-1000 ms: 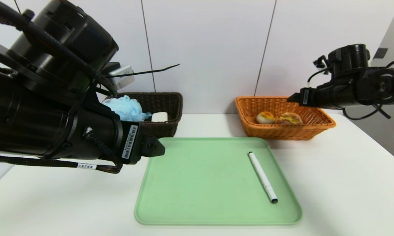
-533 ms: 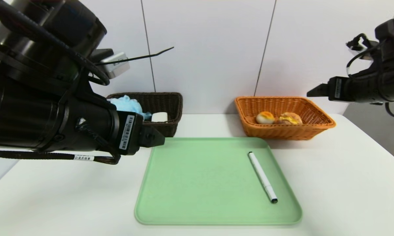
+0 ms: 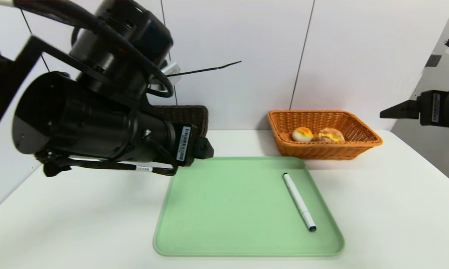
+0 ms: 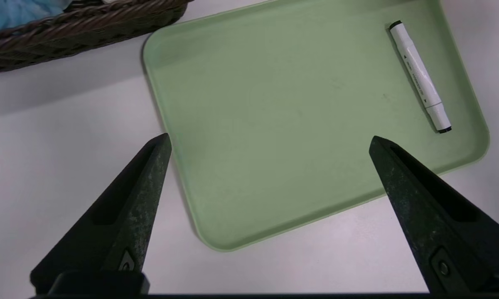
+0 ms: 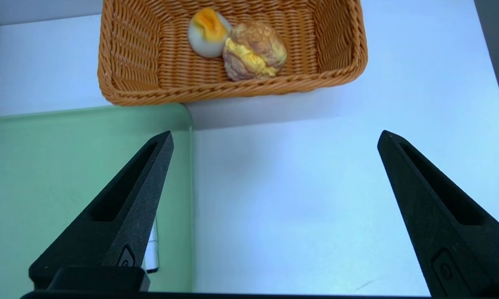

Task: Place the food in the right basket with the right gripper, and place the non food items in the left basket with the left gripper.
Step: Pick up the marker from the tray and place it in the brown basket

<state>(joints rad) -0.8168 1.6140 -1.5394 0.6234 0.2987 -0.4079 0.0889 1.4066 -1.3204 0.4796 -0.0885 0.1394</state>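
Head view: the green tray [image 3: 228, 224] lies in the middle of the white table [image 3: 396, 209], and it serves as the landmark here. The pen [image 3: 299, 201] lies on the tray's right part, slanted, its black tip toward the near edge. Beyond the tray's far right corner stands the orange basket [image 3: 362, 147], with the bun [image 3: 302, 133] and the cream puff [image 3: 331, 135] inside it, touching each other. Beyond the tray's far left corner stands the dark basket [image 3: 188, 114], mostly hidden behind the left arm.

The left gripper [image 4: 270, 143] hangs above the tray's left side, empty, its fingers [image 4: 143, 187] spread wide; in the left wrist view the tray shows between them and the pen [image 4: 419, 77] lies off to one side. A bit of the blue pouf [image 4: 12, 10] shows inside the dark basket [image 4: 87, 31] in that view. The soap can barely be seen.

The right gripper [image 5: 274, 137] is held up in the air to the right of the tray, well short of the orange basket [image 5: 124, 70], empty, fingers [image 5: 133, 195] wide apart. The right wrist view shows bare table between them, with the bun [image 5: 205, 31] and puff [image 5: 253, 50] in the basket beyond.
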